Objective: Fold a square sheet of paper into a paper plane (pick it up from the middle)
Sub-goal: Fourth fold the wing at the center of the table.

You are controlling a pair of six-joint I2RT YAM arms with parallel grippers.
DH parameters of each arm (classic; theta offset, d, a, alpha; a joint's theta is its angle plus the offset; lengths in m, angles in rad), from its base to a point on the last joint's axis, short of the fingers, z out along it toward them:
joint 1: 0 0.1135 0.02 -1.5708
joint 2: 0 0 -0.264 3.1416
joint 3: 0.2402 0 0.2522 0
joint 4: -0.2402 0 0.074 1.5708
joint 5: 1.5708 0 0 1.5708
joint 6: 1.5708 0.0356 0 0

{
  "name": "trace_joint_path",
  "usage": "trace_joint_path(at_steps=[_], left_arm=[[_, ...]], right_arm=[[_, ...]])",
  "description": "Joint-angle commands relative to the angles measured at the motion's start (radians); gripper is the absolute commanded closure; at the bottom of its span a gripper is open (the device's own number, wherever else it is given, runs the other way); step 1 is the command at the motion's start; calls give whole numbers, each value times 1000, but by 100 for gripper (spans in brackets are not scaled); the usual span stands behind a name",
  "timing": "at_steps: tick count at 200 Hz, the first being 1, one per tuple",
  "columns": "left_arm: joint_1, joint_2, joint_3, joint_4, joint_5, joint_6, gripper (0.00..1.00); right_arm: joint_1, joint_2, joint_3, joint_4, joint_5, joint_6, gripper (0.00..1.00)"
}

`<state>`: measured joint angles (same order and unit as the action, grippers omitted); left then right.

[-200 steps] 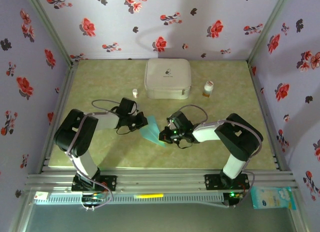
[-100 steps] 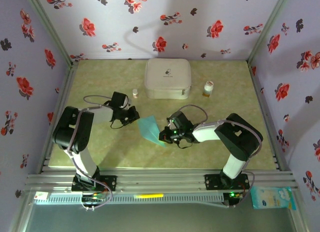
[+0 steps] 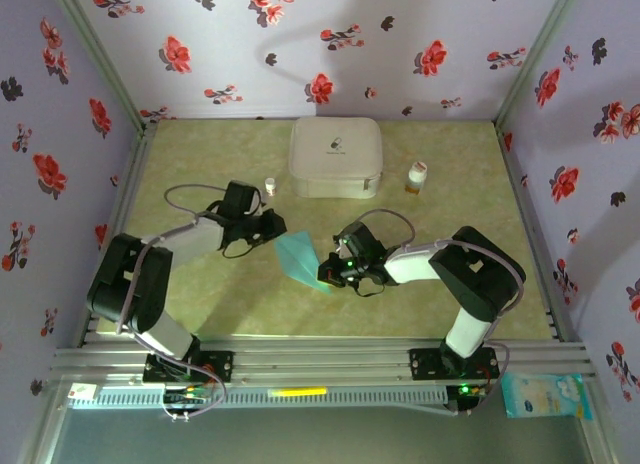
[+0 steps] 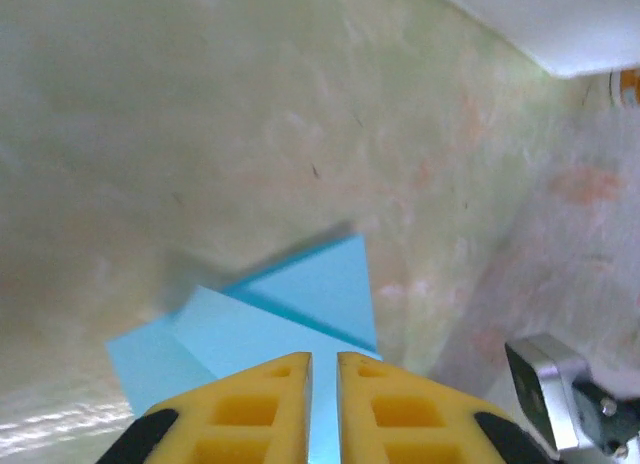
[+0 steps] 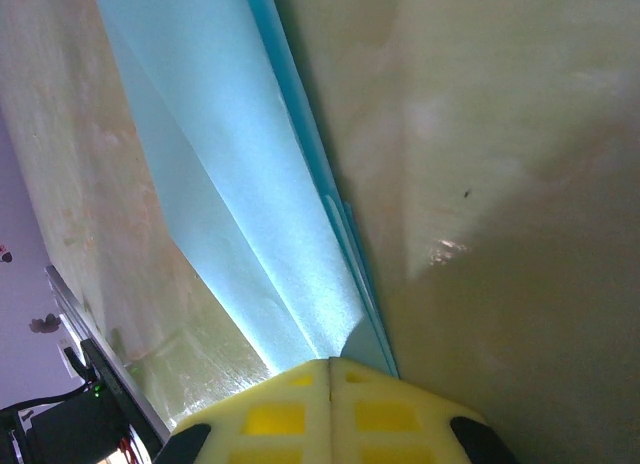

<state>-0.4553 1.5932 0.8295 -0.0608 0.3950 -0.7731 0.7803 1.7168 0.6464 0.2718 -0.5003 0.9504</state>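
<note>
Left pincer (image 3: 272, 225) retreated, teal paper (image 3: 300, 259) folded pointed

Left arm (image 3: 135, 289) and right arm (image 3: 480, 274): black rounded joints, white tube sections, thin grey cables (image 3: 185, 189) looping at the wrists, yellow gridded fingers (image 4: 250, 414).
</note>
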Motion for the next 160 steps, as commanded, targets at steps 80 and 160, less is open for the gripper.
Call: trace_joint_path(at_steps=[80,160], left_arm=[[-66,171,-51,107,54,-34,93],[-65,182,-69,81,44,5,94]], right_arm=[[0,-11,49,-201,45,-29,97],[16,50,253,-211,38,-15,94]])
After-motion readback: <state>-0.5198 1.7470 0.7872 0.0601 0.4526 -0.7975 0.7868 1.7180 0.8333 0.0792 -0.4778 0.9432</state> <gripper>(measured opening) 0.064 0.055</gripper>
